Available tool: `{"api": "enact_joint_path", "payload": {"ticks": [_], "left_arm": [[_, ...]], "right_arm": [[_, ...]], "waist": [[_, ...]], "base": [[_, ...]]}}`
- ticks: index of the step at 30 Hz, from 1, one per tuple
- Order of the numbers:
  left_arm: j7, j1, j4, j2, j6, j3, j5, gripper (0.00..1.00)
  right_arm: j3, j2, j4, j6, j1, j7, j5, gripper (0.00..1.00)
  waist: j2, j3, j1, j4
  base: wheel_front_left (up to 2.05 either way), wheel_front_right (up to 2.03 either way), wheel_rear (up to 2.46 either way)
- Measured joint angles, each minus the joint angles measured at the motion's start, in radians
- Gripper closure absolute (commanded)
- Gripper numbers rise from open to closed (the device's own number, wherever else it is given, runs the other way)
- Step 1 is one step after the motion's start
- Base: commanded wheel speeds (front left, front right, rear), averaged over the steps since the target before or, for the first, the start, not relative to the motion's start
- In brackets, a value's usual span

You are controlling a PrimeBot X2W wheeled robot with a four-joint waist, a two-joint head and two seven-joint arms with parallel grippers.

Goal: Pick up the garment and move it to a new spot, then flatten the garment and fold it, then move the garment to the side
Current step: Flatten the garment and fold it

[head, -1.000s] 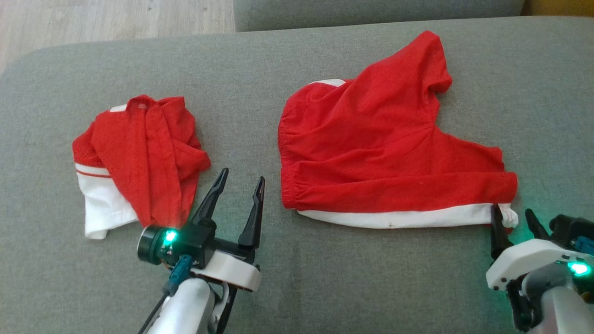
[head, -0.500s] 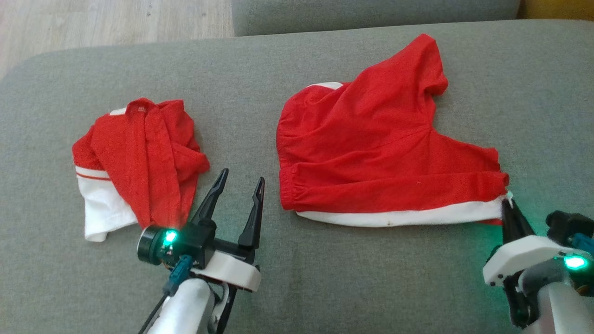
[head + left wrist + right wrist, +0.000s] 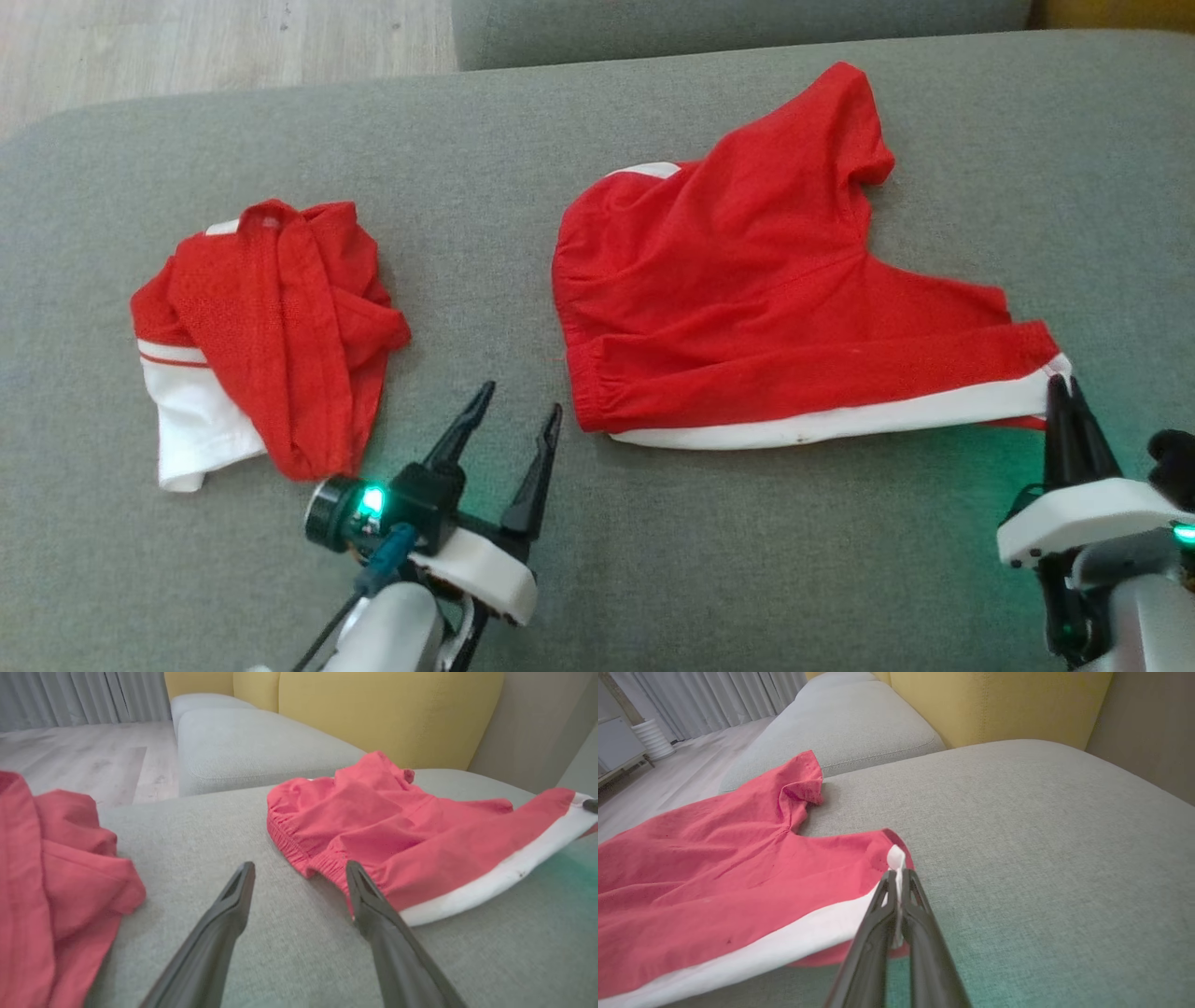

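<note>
Red garment (image 3: 747, 299) spread on grey cushion (image 3: 709, 569), right gripper (image 3: 1064, 383) pinched on its white hem corner, left gripper (image 3: 521, 397) fingers apart near its waistband, crumpled red-white cloth (image 3: 261, 336) at left, wood floor (image 3: 187, 42) beyond

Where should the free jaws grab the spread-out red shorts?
Probably the near waistband corner, approached low from the near side: that gathered edge lies flat just ahead of the left gripper, opposite the hem corner the right gripper pinches.
</note>
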Motion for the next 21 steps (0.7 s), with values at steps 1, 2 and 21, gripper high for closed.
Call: {"api": "enact_joint_path", "payload": {"ticks": [1, 2, 21], "left_arm": [[0.005, 0.000, 0.007, 0.002, -0.007, -0.010, 0.000, 0.00], [0.010, 0.000, 0.012, 0.004, -0.008, -0.017, 0.000, 0.00], [0.039, -0.137, 0.163, 0.032, -0.069, -0.235, 0.007, 0.00]], "right_arm": [[-0.005, 0.000, 0.000, 0.000, 0.000, 0.000, 0.008, 1.00], [-0.009, 0.000, 0.000, 0.000, 0.000, 0.000, 0.014, 1.00], [0.000, 0.000, 0.014, 0.000, -0.026, 0.000, 0.017, 1.00]], "waist": [[0.0000, 0.001, 0.0000, -0.001], [0.0000, 0.002, 0.0000, -0.001], [0.0000, 0.042, 0.0000, -0.030]], "base": [[0.00, 0.00, 0.00], [0.00, 0.00, 0.00], [0.00, 0.00, 0.00]]}}
